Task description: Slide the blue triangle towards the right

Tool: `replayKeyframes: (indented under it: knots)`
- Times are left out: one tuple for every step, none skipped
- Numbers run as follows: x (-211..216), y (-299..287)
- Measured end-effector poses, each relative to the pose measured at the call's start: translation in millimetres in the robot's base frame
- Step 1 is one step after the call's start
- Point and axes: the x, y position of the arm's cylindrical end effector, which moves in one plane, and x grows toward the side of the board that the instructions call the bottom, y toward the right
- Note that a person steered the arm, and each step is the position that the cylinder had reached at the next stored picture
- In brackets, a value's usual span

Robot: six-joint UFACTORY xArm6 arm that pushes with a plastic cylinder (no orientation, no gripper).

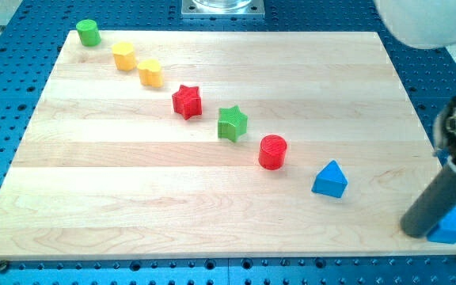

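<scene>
The blue triangle [330, 180] lies on the wooden board [133, 198] at the lower right, at the end of a diagonal row of blocks. My tip [415, 232] rests near the board's bottom right corner, well to the right of and below that triangle. A second blue block [452, 226] sits right beside my tip on its right, partly hidden by the rod, at the board's edge.
The diagonal row runs from top left: a green cylinder [89, 32], a yellow block [123, 56], another yellow block [150, 72], a red star [187, 101], a green star [232, 123], a red cylinder [273, 152].
</scene>
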Motion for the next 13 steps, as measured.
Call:
replayKeyframes:
  knots:
    - [-0.1,-28.5]
    - [-12.7,-29.8]
    - [-13.2,-29.8]
    - [-13.3,-29.8]
    - [-13.3,-29.8]
    - [-10.0,-56.8]
    - [-12.8,-107.7]
    - [-27.4,-143.3]
    - [-29.7,-169.2]
    - [-54.3,-163.1]
    - [-56.9,-143.5]
    - [-57.0,-108.6]
    - [-56.9,-108.0]
